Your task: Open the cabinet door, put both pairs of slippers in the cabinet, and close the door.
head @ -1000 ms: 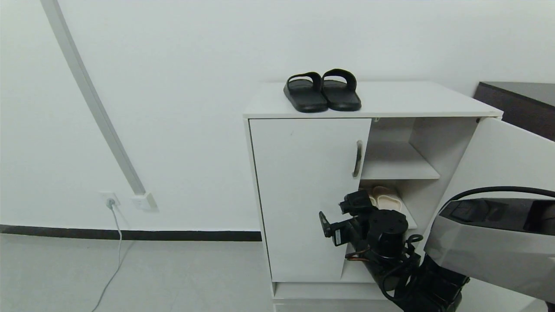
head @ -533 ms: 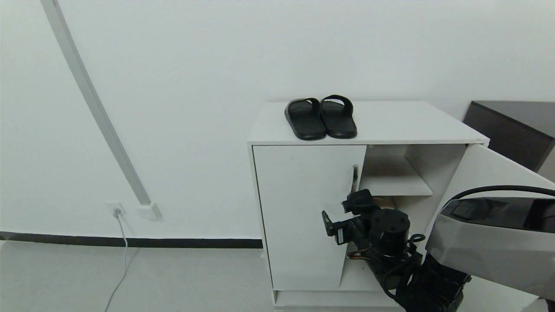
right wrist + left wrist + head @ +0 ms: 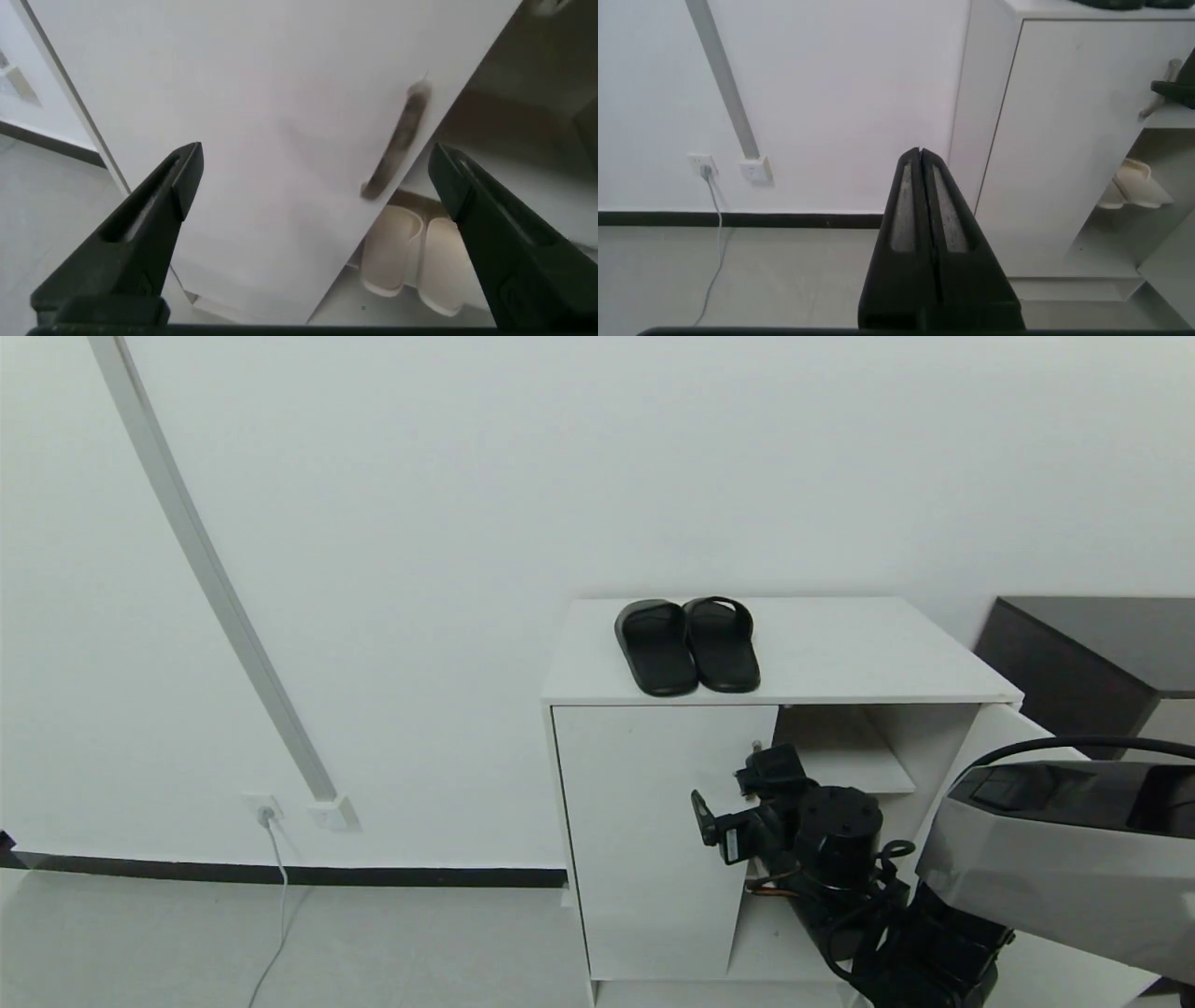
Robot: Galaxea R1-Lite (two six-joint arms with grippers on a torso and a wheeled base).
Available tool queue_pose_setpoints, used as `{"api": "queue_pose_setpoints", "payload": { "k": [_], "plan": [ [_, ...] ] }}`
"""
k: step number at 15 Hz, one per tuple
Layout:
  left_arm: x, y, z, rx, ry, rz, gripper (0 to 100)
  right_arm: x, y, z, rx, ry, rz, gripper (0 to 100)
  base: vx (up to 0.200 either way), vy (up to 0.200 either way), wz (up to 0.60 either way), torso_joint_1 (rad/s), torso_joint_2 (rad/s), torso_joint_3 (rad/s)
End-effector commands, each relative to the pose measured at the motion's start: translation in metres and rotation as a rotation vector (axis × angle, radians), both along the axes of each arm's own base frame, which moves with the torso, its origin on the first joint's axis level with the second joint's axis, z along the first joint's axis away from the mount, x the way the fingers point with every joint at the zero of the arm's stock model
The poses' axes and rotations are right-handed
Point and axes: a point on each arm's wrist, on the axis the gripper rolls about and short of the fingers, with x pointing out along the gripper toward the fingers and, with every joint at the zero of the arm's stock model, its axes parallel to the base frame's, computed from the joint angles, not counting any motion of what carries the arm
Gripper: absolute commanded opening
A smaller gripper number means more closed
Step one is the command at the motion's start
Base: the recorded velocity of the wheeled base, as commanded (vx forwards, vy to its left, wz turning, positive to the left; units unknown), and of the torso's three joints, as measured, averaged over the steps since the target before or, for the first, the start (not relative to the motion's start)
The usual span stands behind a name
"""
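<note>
We are seeing matte black slippers [image 3: 687, 646] pointing toes-to-wall at the front edge of the cabinet top [image 3: 859, 653], left gripper [image 3: 920, 166] pressed together, right gripper [image 3: 316, 163] spread.

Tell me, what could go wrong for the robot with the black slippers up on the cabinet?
1. The black slippers sit near the front edge of the cabinet top. A clumsy grab might knock them down to the floor.
2. The right gripper is open close to the shut door and its handle. If it lifts up, it might bump them.
</note>
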Motion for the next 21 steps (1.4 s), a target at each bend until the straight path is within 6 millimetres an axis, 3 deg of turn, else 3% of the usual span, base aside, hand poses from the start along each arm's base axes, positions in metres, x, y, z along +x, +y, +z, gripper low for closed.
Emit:
{"api": "queue_pose_setpoints", "payload": {
  "k": [1, 7, 11, 14, 21],
  "plan": [
    [0.0, 0.0, 0.0, 0.0, 0.002, 0.001, 0, 0.0, -0.001, -0.001, 0.001, -0.001, 0.0, 100, 0.0, 0.0, 0.0, 0.246, -0.56, -0.32],
    [0.0, 0.0, 0.0, 0.0, 0.0, 0.001, 0, -0.004, -0.005, -0.003, -0.022, -0.013, -0.001, 100, 0.0, 0.0, 0.0, 0.256, -0.58, -0.327],
    [0.0, 0.0, 0.0, 0.002, 0.0, 0.001, 0, -0.003, -0.001, -0.008, -0.032, -0.029, 0.057, 100, 0.0, 0.0, 0.0, 0.03, -0.08, -0.043],
    [0.0, 0.0, 0.0, 0.002, 0.0, 0.001, 0, 0.004, 0.005, 0.019, 0.017, -0.089, 0.046, 100, 0.0, 0.0, 0.0, 0.0, 0.0, 0.0],
    [0.0, 0.0, 0.0, 0.002, 0.002, -0.001, 0, 0.016, 0.014, 0.062, 0.055, 0.096, 0.009, 100, 0.0, 0.0, 0.0, 0.0, 0.0, 0.0]
  ]
}}
